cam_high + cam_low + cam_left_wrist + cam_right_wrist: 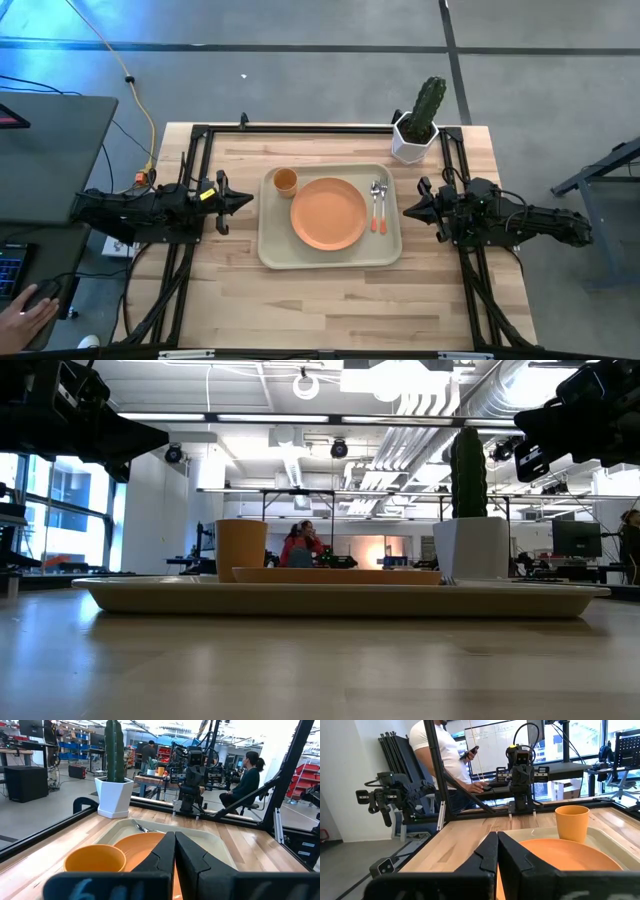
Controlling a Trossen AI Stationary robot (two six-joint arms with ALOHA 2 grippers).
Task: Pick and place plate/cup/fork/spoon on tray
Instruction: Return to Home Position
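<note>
Pale beige and set mid-surface (340, 300), the tray (275, 255) is the landmark: on it the orange plate (328, 213) lies at the centre, the cup (285, 181) stands at its far-left corner, and the fork (375, 207) and spoon (382, 207) lie side by side along its right edge. Just off its left side hovers the left claw (243, 202), fingers pressed together and empty, and just off its right side the right claw (410, 211), likewise closed on nothing. Beyond its far-right corner stands a white pot with a cactus (415, 137).

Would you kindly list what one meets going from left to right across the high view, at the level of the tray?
Left gripper → small yellow-orange cup → round orange plate → orange-handled spoon and fork lying side by side → right gripper; all tableware on the pale beige rectangular tray.
</note>
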